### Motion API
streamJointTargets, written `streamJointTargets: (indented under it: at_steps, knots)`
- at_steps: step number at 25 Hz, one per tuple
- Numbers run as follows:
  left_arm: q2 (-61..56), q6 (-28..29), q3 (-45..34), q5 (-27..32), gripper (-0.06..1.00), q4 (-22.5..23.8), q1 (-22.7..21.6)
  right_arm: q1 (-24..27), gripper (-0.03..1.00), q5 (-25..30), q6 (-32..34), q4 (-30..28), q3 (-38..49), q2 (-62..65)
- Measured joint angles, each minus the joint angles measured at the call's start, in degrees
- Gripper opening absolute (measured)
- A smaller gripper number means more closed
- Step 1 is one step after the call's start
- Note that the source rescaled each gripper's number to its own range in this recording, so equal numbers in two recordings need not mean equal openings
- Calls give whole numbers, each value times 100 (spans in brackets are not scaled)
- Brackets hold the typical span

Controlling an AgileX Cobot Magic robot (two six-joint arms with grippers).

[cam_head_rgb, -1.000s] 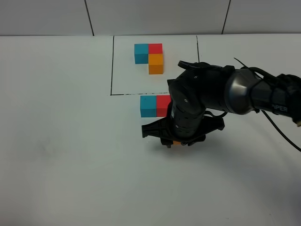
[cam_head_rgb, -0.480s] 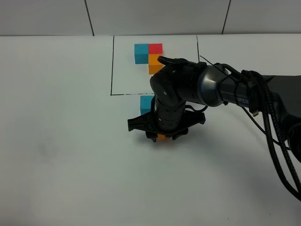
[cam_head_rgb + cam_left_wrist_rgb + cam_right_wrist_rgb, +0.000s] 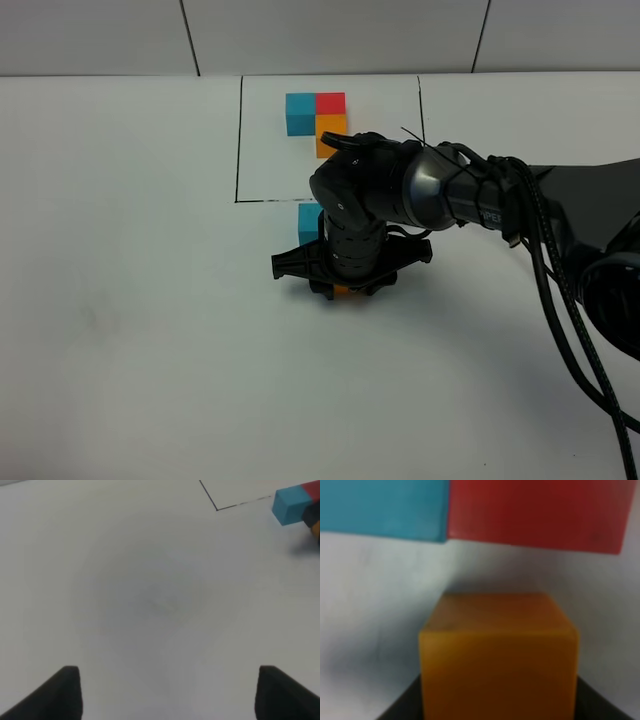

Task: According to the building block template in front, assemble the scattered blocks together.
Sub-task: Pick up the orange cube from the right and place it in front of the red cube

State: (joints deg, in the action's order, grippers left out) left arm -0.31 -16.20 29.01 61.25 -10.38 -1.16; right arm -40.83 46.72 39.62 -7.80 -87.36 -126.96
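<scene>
- Judging by the template [image 3: 322,112], which sits inside its black outline [image 3: 239,140] at 12 o'clock on the table [image 3: 140,300], the copy is about two thirds done.
- The loose teal block [image 3: 311,222] and red block [image 3: 537,512] lie side by side and touching just outside the outline. This matches the template's top row. In the high view the arm hides the red one.
- The orange block [image 3: 499,650] is the piece left to place. It sits at 6 o'clock of the red block, roughly in line with it, and the right wrist view shows a strip of bare table between the two.
- The right gripper [image 3: 344,287] seems clamped on the orange block, though its fingertips are not clearly seen.
- The left gripper [image 3: 167,695] is spread wide with nothing in it, well off at 9 o'clock.
- What is left, in all likelihood: push the orange block toward 12 o'clock until it meets the red block, then let go.
</scene>
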Motion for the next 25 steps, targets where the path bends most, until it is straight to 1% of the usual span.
streamJointTargets:
  at_steps: [10, 25]
  knots:
    - [0, 0, 0, 0, 62, 0, 0, 12, 0, -98, 203, -117, -39, -47]
    - [0, 0, 0, 0, 62, 0, 0, 17, 0, -119, 222, -156, -39, -47]
